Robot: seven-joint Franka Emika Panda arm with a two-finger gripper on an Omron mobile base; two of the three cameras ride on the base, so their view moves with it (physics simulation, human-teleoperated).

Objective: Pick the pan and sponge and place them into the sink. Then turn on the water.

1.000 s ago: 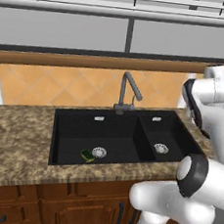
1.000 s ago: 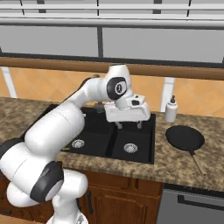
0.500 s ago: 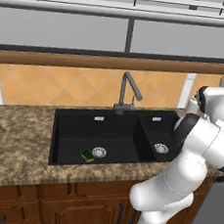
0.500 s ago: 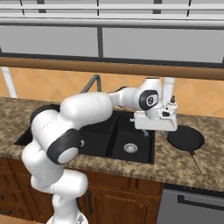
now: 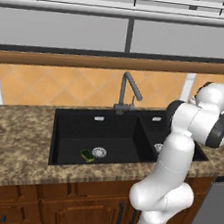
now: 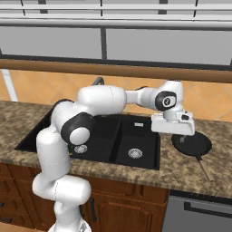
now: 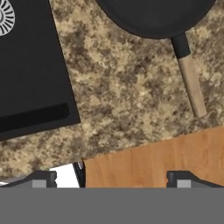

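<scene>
The sponge [image 5: 87, 155] lies in the sink [image 5: 72, 129]'s left bowl. The pan [image 6: 192, 145] rests on the table [image 6: 181, 170] right of the sink. The gripper [image 7: 111, 178] hovers beside it — spread wide, empty. Risk: the thin handle [image 7: 192, 85] lies off-centre — a misaligned descent could close on nothing or spin the pan.

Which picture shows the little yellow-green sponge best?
The left base view: the small yellow-green sponge lies unobstructed in the black sink's larger bowl beside the drain. In the right base view the arm covers that spot.

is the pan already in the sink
No, the pan sits on the granite counter to the right of the sink, with the tool hovering beside it.
</scene>
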